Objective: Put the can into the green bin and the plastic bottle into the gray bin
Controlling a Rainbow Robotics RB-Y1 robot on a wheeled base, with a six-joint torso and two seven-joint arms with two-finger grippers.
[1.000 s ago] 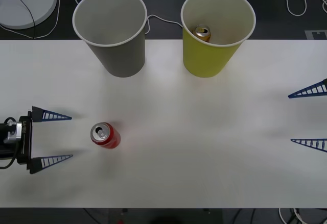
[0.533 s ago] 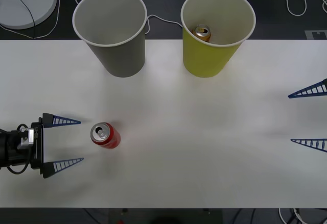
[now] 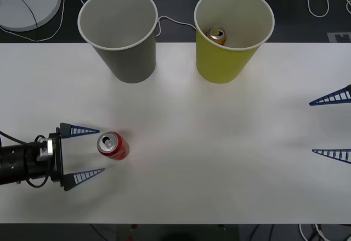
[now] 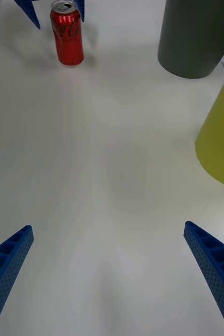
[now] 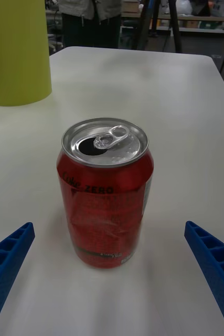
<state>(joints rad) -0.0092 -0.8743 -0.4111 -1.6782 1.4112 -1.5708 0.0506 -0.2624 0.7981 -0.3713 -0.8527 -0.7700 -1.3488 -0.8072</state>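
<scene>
We are holding our left hand (image 3: 92, 151) spread at the can's (image 3: 113, 145) nine o'clock — not touching; right hand (image 3: 330, 126) idling spread at three.

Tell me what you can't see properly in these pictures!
- The gold can in the green bin: front view, the bin's wall hides its lower part.
- The gray bin: right wrist view, the picture's edge cuts off its rim.
- The right end effector: front view, the edge cuts off all but the fingers.

Left tool (image 3: 92, 151) and right tool (image 3: 332, 124), both spread wide.
</scene>
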